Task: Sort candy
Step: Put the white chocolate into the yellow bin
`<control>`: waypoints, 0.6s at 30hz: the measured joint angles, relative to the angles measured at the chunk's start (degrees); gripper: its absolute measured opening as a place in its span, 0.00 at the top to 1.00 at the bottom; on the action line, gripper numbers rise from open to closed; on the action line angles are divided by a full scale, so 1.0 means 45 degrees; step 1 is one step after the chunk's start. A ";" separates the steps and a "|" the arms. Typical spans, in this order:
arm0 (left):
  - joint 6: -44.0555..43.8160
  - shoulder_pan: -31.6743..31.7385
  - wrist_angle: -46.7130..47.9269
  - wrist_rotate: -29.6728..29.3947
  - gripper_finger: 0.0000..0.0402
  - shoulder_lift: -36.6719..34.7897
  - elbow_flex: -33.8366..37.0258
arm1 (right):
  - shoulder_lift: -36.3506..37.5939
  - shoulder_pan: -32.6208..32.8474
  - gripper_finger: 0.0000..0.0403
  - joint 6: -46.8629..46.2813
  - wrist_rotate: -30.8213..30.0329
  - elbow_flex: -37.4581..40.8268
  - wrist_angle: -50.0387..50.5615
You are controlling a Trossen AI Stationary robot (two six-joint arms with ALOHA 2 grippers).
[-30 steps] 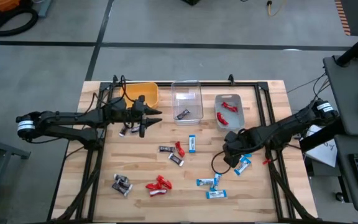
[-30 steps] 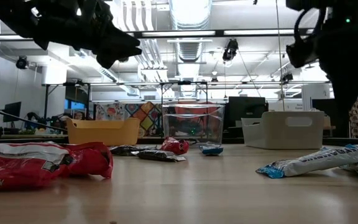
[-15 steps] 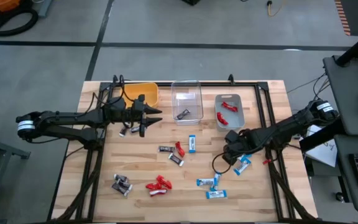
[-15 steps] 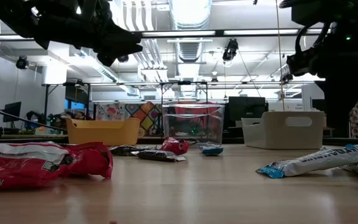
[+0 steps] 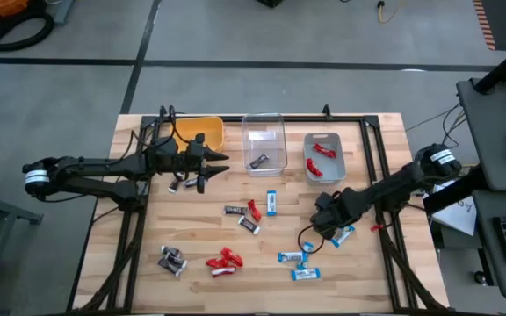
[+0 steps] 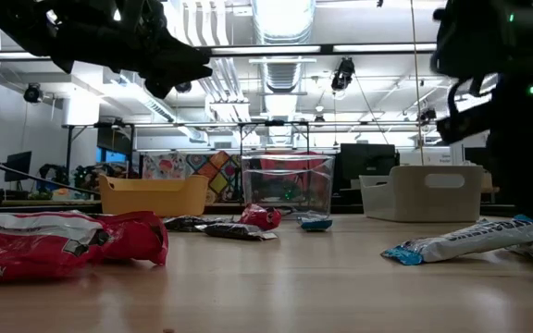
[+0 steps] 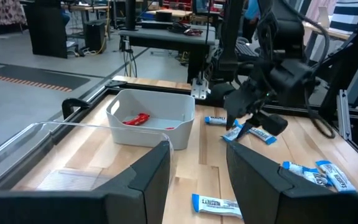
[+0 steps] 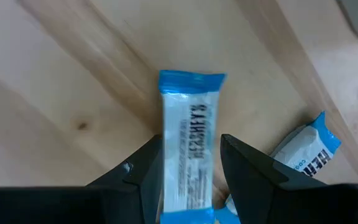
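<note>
Between the right gripper's [image 8: 188, 165] parted fingers [image 8: 143, 171] lies a blue-and-white candy bar [image 8: 191, 149] with dark lettering I cannot read, flat on the pale wooden bench [image 5: 367, 272]; no grip shows. Other candy [image 5: 225, 261] is scattered over the planks. Up by the yellow bin [image 5: 202, 132], the left gripper [image 5: 218, 163] hovers, fingers [image 7: 138, 180] apart and empty. Beyond: grey floor, ceiling pipes and strip lights

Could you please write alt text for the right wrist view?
The right gripper hangs open just above a blue-and-white candy that lies on the wooden table, its two dark fingers on either side of the wrapper. Another blue-and-white candy lies beside it.
</note>
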State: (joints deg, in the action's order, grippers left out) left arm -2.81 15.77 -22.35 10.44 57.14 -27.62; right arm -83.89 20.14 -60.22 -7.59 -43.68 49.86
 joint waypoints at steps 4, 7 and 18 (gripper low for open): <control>0.0044 0.0000 0.0000 0.0000 0.65 0.0000 0.0000 | -0.0567 0.0005 0.64 0.0287 -0.0022 -0.0046 -0.0281; 0.0044 0.0002 0.0010 0.0000 0.65 0.0000 0.0000 | -0.0683 0.0005 0.68 0.0397 0.0019 -0.0039 -0.0596; 0.0083 0.0000 0.0007 0.0000 0.65 0.0000 0.0000 | -0.0484 -0.0010 0.96 0.0387 -0.0092 -0.0052 -0.1271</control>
State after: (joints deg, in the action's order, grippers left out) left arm -2.44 15.77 -22.32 10.44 57.14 -27.62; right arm -86.06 20.10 -58.48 -8.01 -43.92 44.14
